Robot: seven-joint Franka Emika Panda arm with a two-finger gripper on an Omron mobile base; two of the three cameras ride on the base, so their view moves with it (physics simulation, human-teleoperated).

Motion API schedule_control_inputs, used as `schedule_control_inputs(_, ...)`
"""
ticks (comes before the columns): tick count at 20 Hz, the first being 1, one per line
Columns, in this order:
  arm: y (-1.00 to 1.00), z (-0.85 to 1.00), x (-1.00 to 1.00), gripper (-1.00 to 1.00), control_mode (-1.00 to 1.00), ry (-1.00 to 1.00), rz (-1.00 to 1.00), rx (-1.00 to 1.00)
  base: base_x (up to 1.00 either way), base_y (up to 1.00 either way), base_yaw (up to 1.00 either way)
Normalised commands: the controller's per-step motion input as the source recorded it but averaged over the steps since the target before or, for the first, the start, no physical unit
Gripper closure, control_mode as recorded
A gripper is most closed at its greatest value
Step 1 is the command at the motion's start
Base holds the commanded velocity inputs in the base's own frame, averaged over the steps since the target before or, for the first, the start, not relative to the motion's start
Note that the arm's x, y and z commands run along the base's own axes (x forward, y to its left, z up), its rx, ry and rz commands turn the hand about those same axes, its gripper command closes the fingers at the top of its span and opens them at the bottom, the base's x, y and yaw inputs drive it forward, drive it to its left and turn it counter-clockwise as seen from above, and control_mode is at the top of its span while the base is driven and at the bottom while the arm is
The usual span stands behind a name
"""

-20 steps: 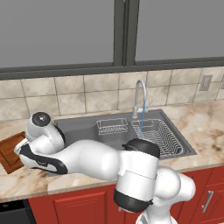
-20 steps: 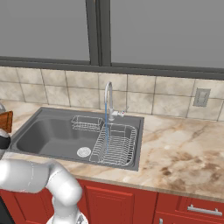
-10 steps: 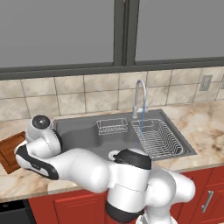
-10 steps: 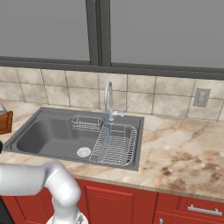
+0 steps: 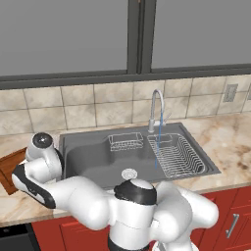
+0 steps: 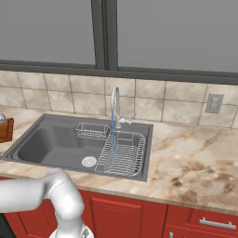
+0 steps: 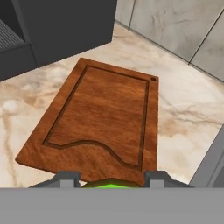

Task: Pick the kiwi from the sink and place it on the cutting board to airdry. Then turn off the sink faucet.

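In the hand view the cutting board (image 7: 105,118), reddish-brown with a grooved rim, lies on the marble counter just below my gripper (image 7: 112,180). A bright green sliver of the kiwi (image 7: 111,184) shows between the two fingertips, so the gripper is shut on it above the board's near edge. From the left base view, the board (image 5: 9,169) sits at the far left, partly behind my wrist (image 5: 41,149). The sink (image 5: 98,157) is a dark grey basin with a silver drain (image 5: 129,173). Its faucet (image 5: 156,109) has a thin blue stream of water (image 5: 157,147) running from it.
A wire dish rack (image 5: 175,156) fills the sink's right side, with a small wire basket (image 5: 125,141) at the back. A dark grey block (image 7: 65,26) stands close beyond the board. Tiled wall (image 7: 175,22) rises behind it. Red cabinets (image 6: 135,216) run under the counter.
My arm has swung further left, the elbow sweeping across the front of the sink. The hand has edged left over the cutting board, still holding the kiwi.
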Motion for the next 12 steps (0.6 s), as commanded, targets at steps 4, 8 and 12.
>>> schedule_control_inputs(4,0.07,-0.12,0.16,1.0,-1.0,0.0,0.0,0.0,0.0,0.0,0.0)
schedule_control_inputs(8,0.11,-0.18,0.17,1.0,-1.0,0.0,0.0,0.0,0.0,0.0,0.0)
schedule_control_inputs(12,0.11,-0.19,0.18,1.0,-1.0,0.0,0.0,0.0,0.0,0.0,0.0)
